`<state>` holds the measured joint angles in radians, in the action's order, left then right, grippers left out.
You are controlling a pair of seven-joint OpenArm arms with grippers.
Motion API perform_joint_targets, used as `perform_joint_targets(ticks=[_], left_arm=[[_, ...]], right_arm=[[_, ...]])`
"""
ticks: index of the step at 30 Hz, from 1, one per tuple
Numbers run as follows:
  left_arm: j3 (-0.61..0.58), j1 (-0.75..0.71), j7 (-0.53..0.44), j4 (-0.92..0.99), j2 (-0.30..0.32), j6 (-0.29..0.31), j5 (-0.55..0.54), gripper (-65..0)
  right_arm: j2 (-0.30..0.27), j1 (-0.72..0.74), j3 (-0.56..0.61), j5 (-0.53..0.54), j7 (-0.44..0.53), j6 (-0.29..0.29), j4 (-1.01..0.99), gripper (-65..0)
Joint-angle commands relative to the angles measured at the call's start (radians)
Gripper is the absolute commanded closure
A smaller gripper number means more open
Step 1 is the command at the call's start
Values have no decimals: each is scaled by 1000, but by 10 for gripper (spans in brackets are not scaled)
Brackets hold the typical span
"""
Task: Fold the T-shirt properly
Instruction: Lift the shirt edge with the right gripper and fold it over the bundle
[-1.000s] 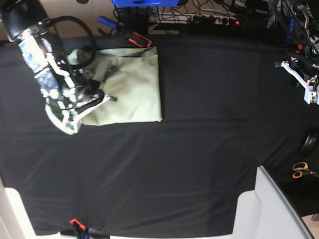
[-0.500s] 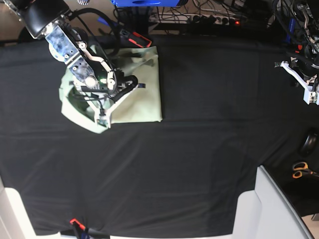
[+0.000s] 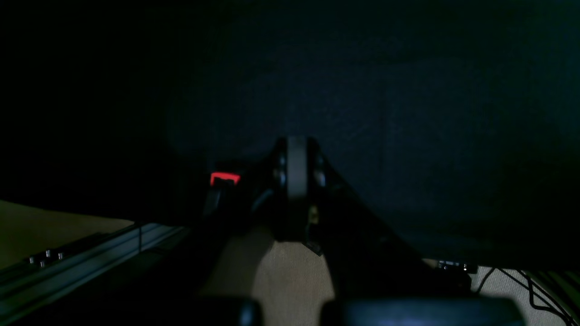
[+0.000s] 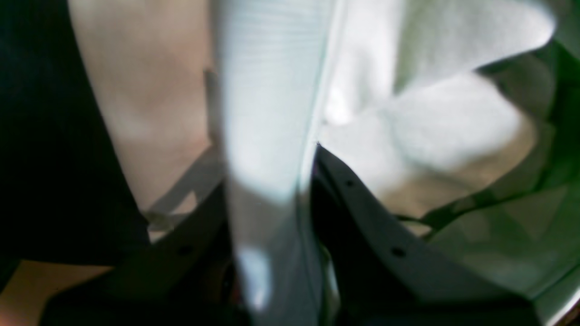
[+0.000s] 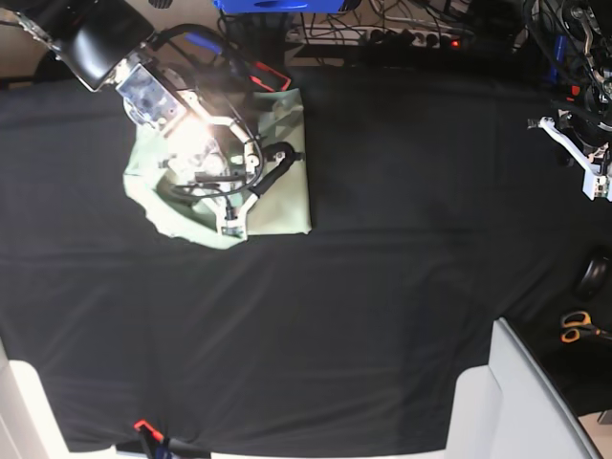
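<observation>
Worktop (image 5: 382,287): black cloth, bare at centre.
T-shirt (image 5: 277,206): far corner, flap carried across since a second ago; fold nearly closed.
Right pincer (image 5: 232,227): pinching T-shirt edge.
Left pincer (image 5: 574,143): pressed together, parked aside, empty.

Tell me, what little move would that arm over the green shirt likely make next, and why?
Probably it carries the pinched flap a bit further across the T-shirt and lays it down. The right gripper is shut on a fold of pale fabric, which the right wrist view shows between its jaws, and the lifted flap's edge has not yet reached the shirt's far straight edge. The left gripper sits idle at the table's side.
</observation>
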<state>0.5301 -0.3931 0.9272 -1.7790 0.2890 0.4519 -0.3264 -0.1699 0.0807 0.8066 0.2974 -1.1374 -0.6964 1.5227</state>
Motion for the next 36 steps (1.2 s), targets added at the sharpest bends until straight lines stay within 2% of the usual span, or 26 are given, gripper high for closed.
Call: perform_joint_targets(ticks=[1, 13, 24, 26, 28, 31, 36], left_arm=[[8, 1, -13, -14, 17, -3, -4, 0], [8, 1, -13, -14, 17, -3, -4, 0], [8, 1, -13, -14, 17, -3, -4, 0], [8, 1, -13, -14, 17, -3, -4, 0], [8, 1, -13, -14, 17, -3, -4, 0], [8, 1, -13, -14, 17, -3, -4, 0], [8, 1, -13, -14, 16, -3, -4, 0]], right_arm=[[10, 26, -2, -7, 9, -2, 5, 0], [86, 60, 24, -8, 9, -2, -34, 0], [92, 61, 26, -8, 17, -2, -70, -9], [96, 60, 24, -7, 17, -2, -67, -67], [117, 60, 24, -7, 17, -2, -58, -165], [137, 60, 26, -7, 12, -2, -23, -277], [171, 60, 26, -5, 7, -2, 43, -389]])
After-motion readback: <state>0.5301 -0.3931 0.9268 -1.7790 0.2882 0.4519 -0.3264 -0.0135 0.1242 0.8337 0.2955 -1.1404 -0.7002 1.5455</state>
